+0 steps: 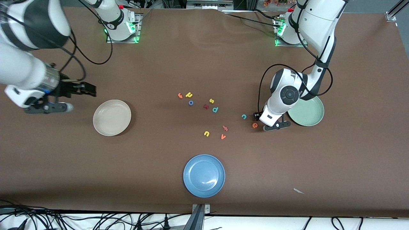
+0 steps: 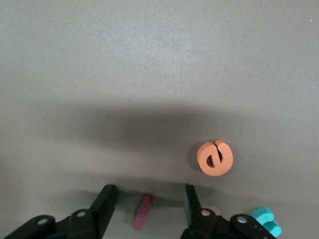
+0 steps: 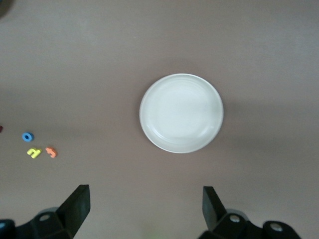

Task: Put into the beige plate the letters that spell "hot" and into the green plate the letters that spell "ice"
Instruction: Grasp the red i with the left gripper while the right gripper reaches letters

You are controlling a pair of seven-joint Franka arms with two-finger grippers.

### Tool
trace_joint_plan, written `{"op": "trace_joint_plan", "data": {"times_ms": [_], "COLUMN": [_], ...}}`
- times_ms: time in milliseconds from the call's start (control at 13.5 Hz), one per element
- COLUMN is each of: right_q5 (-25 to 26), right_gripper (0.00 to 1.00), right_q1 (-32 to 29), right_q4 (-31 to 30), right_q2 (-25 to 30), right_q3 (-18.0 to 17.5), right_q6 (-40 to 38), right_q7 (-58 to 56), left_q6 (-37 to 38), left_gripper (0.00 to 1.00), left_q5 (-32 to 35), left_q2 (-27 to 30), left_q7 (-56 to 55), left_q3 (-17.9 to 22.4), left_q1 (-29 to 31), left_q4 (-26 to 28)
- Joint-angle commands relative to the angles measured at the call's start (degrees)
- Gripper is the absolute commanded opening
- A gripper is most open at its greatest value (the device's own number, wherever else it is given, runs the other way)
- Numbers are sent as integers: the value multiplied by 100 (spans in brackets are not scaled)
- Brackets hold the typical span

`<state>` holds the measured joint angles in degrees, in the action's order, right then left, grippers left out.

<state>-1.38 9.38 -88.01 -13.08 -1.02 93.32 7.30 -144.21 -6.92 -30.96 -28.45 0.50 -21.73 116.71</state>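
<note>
My left gripper [image 1: 256, 115] is low over the table and open, its fingers on either side of the dark red i [image 2: 142, 211] without touching it. The orange e [image 1: 254, 125] [image 2: 215, 158] and teal c [image 1: 244, 116] [image 2: 265, 220] lie close by. The green plate [image 1: 311, 113] sits beside them, partly hidden by the left arm. The orange t [image 1: 180, 95], yellow h [image 1: 189, 94] and blue o [image 1: 190, 103] lie mid-table. My right gripper [image 1: 86, 89] [image 3: 144, 204] hangs open and empty beside the empty beige plate [image 1: 111, 117] [image 3: 181, 113].
A blue plate [image 1: 204, 175] sits nearest the front camera. Other letters are scattered mid-table: yellow s [image 1: 211, 101], dark red branched letter [image 1: 206, 106], teal p [image 1: 215, 109], yellow u [image 1: 206, 133], orange v [image 1: 223, 136]. A paper scrap [image 1: 298, 191] lies toward the left arm's end.
</note>
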Motion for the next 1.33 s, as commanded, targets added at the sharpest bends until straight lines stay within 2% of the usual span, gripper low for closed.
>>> {"op": "trace_joint_plan", "data": {"times_ms": [0,74,222,296,370,518,665,887,1035,1109,1257], "right_q5": [-2,6,6,67,103,103,286,585,648,648,726], "right_gripper": [100,100,100,100,100,100,100,100,100,100,100], "right_q1": [20,20,20,20,20,20,20,20,20,20,20], "right_q4": [4,-145,-653,-987,-1208,-1517,-1745,-2246,-2317,-2361,-2440], "right_q2": [-230,-300,-292,-274,-274,-266,-274,-292,-379,-423,-607], "right_q3": [-344,-442,-661,-828,-969,-1154,-1426,-1831,-2068,-2112,-2287], "right_q6": [519,616,1351,1730,2029,2348,2541,3129,3175,3192,3463], "right_q7": [420,621,1025,1262,1413,1738,2177,2880,3188,3181,3181], "left_q6": [-72,-98,-98,-98,-98,-98,-98,-63,120,644,2371], "left_gripper": [64,63,58,52,44,20,4,0,0,0,0], "left_q5": [-46,-46,-46,-46,-46,-46,-46,-46,-46,-38,24], "left_q2": [170,178,214,214,222,214,214,214,275,345,363], "left_q7": [-55,-55,-46,-46,-46,-38,-38,-38,-46,-12,50], "left_q3": [29,20,29,29,29,20,20,29,46,81,73], "left_q1": [-60,-60,-42,-34,-25,2,-7,2,10,63,378], "left_q4": [229,256,291,300,300,291,291,256,134,-94,-1075]}}
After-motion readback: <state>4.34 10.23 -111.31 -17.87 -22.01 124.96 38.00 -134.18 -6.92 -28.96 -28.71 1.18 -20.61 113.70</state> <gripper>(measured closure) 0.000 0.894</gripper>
